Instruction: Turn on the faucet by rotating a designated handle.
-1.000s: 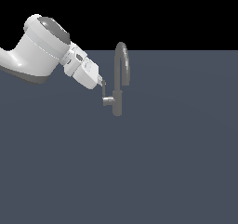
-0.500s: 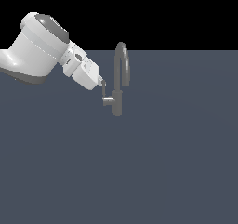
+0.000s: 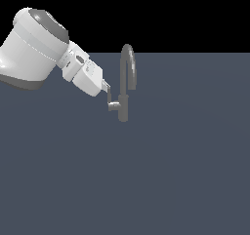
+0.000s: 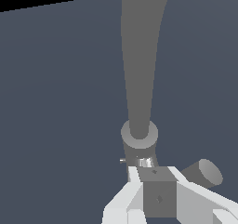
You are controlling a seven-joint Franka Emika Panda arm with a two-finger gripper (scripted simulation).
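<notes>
Only wrist view: handle (image 4: 158, 197) between jaws | faucet (image 3: 126, 85) upright

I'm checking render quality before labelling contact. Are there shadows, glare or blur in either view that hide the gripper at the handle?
Exterior view: flat, even light, no cast shadows, sharp but small; the gripper hides part of the handle beside the faucet. Wrist view: sharp, a small glint on the faucet body, fingers cropped by the frame edge.
</notes>
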